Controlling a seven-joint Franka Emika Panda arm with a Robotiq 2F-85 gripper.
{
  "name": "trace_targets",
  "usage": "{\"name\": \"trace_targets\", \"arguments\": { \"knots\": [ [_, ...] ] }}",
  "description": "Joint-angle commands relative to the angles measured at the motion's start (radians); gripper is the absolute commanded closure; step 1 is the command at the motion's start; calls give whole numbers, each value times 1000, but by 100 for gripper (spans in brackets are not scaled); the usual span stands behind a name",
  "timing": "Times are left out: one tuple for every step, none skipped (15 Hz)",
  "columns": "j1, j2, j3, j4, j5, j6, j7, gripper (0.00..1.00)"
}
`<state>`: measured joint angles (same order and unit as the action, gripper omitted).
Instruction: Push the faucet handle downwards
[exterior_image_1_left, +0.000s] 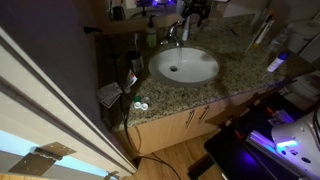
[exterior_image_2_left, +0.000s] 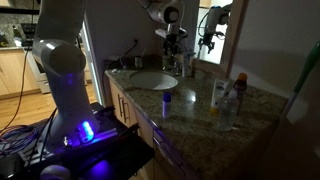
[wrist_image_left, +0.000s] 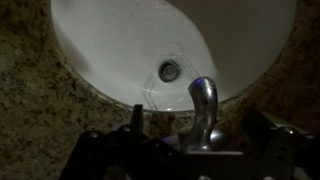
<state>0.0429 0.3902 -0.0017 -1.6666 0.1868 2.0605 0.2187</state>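
Observation:
The small chrome faucet (wrist_image_left: 203, 100) stands at the rim of the white basin (wrist_image_left: 110, 40), its curved spout pointing over the drain. The faucet handle (wrist_image_left: 216, 138) shows as a shiny part at the spout's base, partly hidden in the dark. My gripper (wrist_image_left: 200, 132) is open, with one dark finger on each side of the faucet, just above it. In both exterior views the gripper (exterior_image_1_left: 192, 12) (exterior_image_2_left: 172, 42) hangs over the faucet (exterior_image_1_left: 176, 33) (exterior_image_2_left: 170, 63) behind the basin (exterior_image_1_left: 200, 72) (exterior_image_2_left: 140, 82).
A greenish soap bottle (exterior_image_1_left: 152, 36) stands beside the faucet. The speckled granite counter (exterior_image_1_left: 240, 75) holds a blue-capped bottle (exterior_image_2_left: 167, 101) and taller bottles (exterior_image_2_left: 218, 96) near its end. A mirror and wall rise behind the faucet. Cabinets sit below the counter.

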Motion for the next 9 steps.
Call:
{"name": "trace_targets", "arguments": {
  "knots": [
    [2,105,9,136,6,28,30,0],
    [5,125,6,164,1,31,43,0],
    [7,144,4,190,-3,29,56,0],
    [6,163,6,216,0,25,59,0],
    [7,185,8,242,-1,12,61,0],
    [10,196,8,253,-5,12,63,0],
    [5,148,7,193,-3,25,49,0],
    [7,163,7,208,-3,25,51,0],
    [8,175,7,220,-3,25,51,0]
  ]
}}
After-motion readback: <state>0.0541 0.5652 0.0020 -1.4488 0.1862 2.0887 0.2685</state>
